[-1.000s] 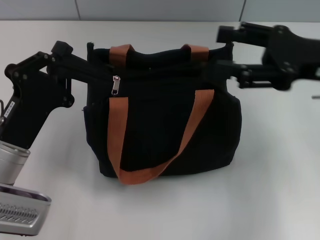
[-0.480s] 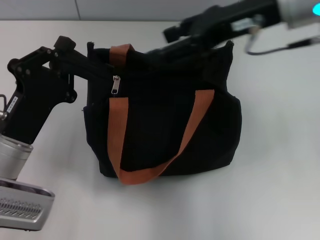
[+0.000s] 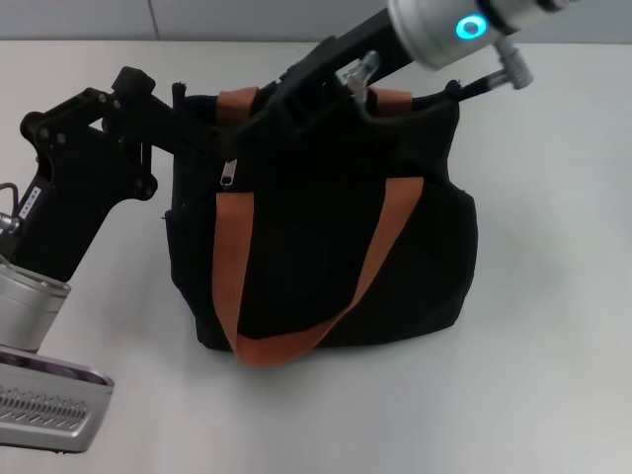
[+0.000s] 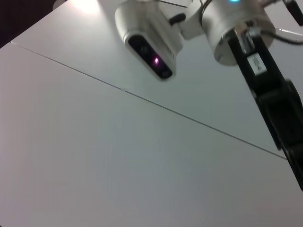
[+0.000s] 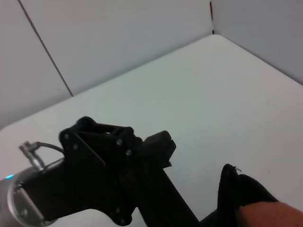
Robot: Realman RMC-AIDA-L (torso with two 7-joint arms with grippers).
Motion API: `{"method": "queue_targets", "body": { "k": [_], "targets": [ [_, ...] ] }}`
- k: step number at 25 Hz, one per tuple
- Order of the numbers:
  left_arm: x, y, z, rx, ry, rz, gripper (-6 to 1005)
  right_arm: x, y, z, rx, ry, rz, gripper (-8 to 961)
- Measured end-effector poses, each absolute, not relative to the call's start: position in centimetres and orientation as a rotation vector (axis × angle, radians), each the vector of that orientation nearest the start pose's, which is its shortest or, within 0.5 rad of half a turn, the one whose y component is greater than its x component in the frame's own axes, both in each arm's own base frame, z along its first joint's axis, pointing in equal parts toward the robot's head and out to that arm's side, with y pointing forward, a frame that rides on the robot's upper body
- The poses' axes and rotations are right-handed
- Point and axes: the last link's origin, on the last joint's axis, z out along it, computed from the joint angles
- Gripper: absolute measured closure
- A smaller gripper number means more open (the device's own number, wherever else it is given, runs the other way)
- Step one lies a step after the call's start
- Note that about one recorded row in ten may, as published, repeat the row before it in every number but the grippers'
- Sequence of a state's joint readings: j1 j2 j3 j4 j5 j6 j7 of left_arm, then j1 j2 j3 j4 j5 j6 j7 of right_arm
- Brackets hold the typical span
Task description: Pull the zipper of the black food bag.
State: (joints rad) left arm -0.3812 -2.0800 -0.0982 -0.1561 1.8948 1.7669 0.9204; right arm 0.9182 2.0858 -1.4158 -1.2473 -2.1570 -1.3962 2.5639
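Note:
The black food bag [image 3: 326, 247] stands upright mid-table, with orange-brown strap handles [image 3: 233, 267]. The zipper's silver pull tab [image 3: 228, 176] hangs at the upper left of the bag's front face. My left gripper [image 3: 205, 144] reaches in from the left and lies against the bag's upper left corner. It shows in the right wrist view as a black linkage [image 5: 118, 175] beside the bag's corner [image 5: 232, 189]. My right gripper [image 3: 249, 130] comes down from the upper right across the bag's top, ending just above and right of the pull tab. The left wrist view shows that right arm [image 4: 265, 80].
The bag stands on a white table [image 3: 553, 346] with bare surface around it. A grey wall [image 3: 296, 15] runs along the table's far edge. A cable [image 3: 513, 64] hangs off the right wrist above the bag's right corner.
My right arm has swung from beside the bag's right end leftwards across its top, down toward the pull tab. The left arm and the bag have barely shifted.

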Motion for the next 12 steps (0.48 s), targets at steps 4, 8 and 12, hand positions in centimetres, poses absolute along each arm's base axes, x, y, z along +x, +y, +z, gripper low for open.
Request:
{"method": "queue_targets", "body": {
  "k": [4, 8, 12],
  "targets": [
    [-26.7, 25.9, -2.1, -1.459, 0.717, -0.362, 982, 1.5, 37.6, -4.6, -2.932, 0.625, 0.063, 112],
    [-26.6, 25.9, -2.1, -1.460, 0.716, -0.366, 981, 1.2, 37.4, -6.0, -2.944, 0.593, 0.006, 111],
    [-26.6, 25.9, -2.1, -1.457, 0.717, -0.368, 981, 1.3, 37.4, -6.5, -2.924, 0.568, -0.067, 111]
  ]
}}
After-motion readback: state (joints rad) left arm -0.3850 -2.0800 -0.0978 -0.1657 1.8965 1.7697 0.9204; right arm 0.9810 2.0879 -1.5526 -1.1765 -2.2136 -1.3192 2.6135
